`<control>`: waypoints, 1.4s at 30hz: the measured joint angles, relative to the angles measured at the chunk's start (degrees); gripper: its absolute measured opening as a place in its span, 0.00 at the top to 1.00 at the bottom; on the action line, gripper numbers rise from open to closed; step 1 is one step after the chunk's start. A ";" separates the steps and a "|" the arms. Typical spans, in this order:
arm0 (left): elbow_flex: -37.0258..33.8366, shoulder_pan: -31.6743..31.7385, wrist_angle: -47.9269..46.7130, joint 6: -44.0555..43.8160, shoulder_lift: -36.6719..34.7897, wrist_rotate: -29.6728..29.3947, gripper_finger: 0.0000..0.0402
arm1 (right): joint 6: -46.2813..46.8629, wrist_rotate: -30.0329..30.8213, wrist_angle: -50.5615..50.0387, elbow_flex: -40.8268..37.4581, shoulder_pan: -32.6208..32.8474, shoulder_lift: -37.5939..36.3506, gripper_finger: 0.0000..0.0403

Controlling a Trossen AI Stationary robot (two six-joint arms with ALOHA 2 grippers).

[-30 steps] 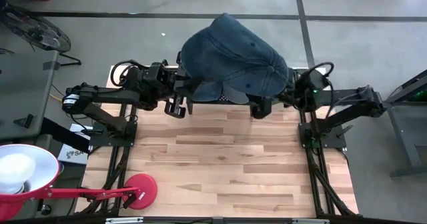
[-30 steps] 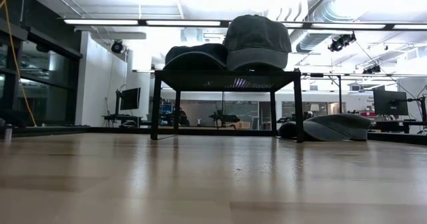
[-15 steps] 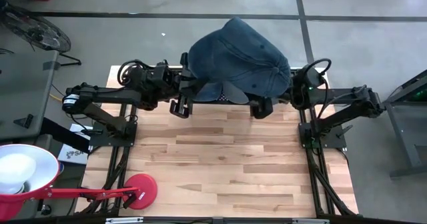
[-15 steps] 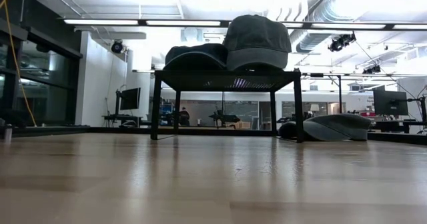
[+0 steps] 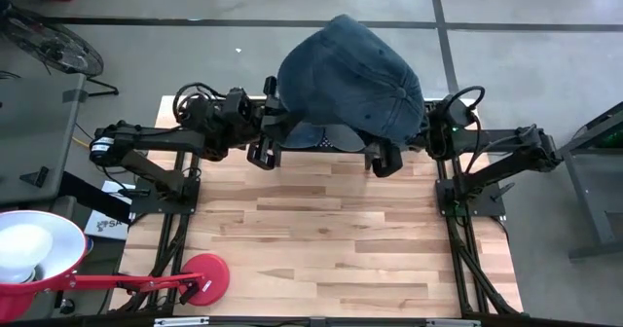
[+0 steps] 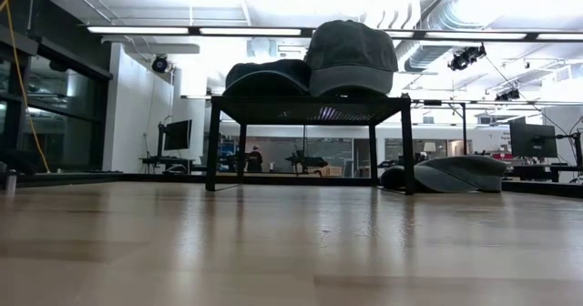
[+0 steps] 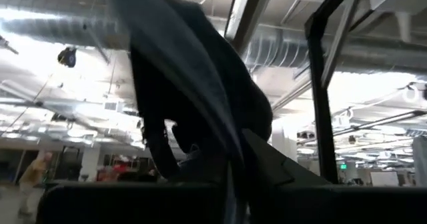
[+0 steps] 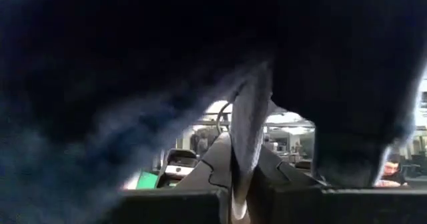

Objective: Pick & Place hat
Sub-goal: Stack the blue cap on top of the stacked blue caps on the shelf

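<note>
High view: blue hat hangs between both grippers above the rack, each pinching its rim.

Wooden table, red disc

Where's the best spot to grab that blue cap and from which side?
Likely the thin lower edge of the blue cap, one gripper from each side. The dome is too wide and soft to pinch; the right gripper and left gripper each already pinch a fold of fabric there.
</note>
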 joint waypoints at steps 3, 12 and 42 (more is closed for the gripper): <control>0.08 0.00 -3.46 -0.28 -0.09 -1.15 0.86 | 0.53 -0.05 -1.25 0.00 -0.01 -0.88 0.98; -0.14 -0.10 -23.24 2.96 -2.03 -3.80 0.62 | 7.50 4.27 -21.96 0.00 0.01 -8.46 0.99; 0.00 -0.13 -54.74 4.65 -4.12 1.15 0.55 | 30.92 -16.28 -94.96 0.02 6.94 -7.71 0.99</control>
